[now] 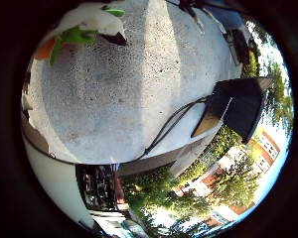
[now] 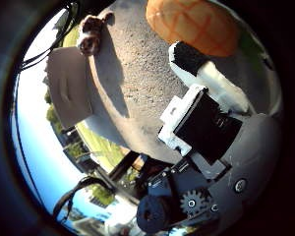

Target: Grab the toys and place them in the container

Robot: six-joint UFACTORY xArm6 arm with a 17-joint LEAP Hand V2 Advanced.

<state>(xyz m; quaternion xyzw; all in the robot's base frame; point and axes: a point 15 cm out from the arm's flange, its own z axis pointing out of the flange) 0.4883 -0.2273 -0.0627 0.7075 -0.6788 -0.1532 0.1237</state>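
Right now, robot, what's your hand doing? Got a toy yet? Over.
Hand over grey table, finger beside orange bun toy, grip unclear. Carrot toy by another finger. Small brown toy near table edge.

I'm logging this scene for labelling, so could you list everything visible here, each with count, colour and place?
Tabletop: one, grey speckled, under the hand.
Melon-bun toy: one, orange with a grid pattern, on the tabletop beside a fingertip.
Carrot toy: one, orange with green leaves, at the tabletop's edge, partly behind a white finger.
Brown toy: one, small, near the tabletop's far edge; kind unclear.
Container: one, pale, beside the brown toy.
Dark stand: one, black, at the tabletop's edge.
Hand: white and black, over the tabletop.
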